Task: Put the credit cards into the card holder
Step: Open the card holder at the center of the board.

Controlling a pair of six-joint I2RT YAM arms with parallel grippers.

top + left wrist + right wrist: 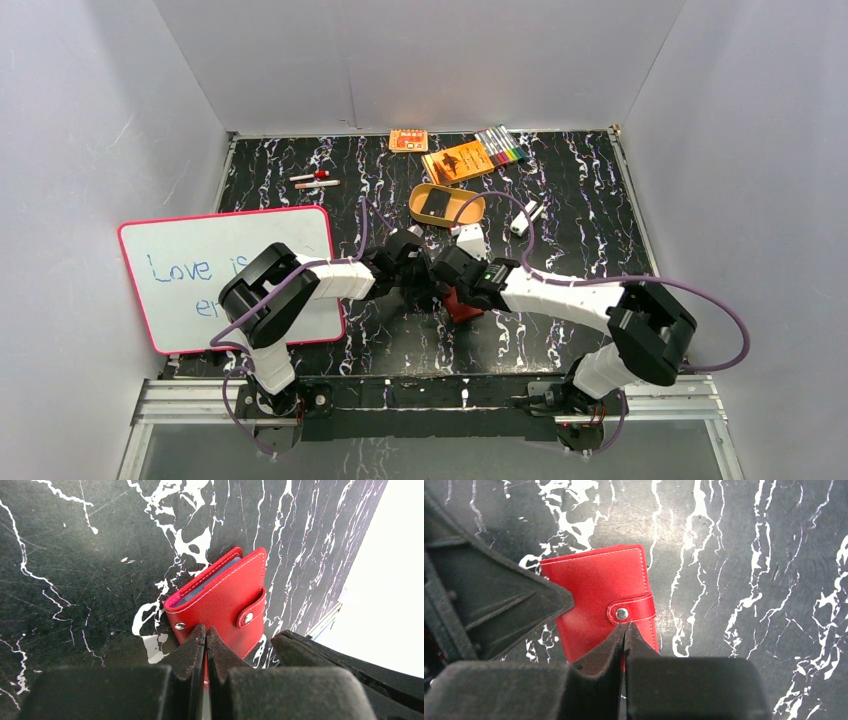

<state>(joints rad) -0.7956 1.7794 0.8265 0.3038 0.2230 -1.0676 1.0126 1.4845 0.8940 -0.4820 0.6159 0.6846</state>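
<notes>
Red wallet [594,592] lies nearly closed on the bench [749,555], snap tab [636,611] across its cover. One dark card [432,205] lies in the tan tray [470,212].

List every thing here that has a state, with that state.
card holder, folded, covers slightly ajar
left gripper, shut on card holder
right gripper, shut, empty
credit card, lying in tray
whiteboard, written on

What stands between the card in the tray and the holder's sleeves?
The card holder's own cover, folded nearly shut over the sleeves; the left gripper pinches its edge. The credit card lies in the tray.
</notes>
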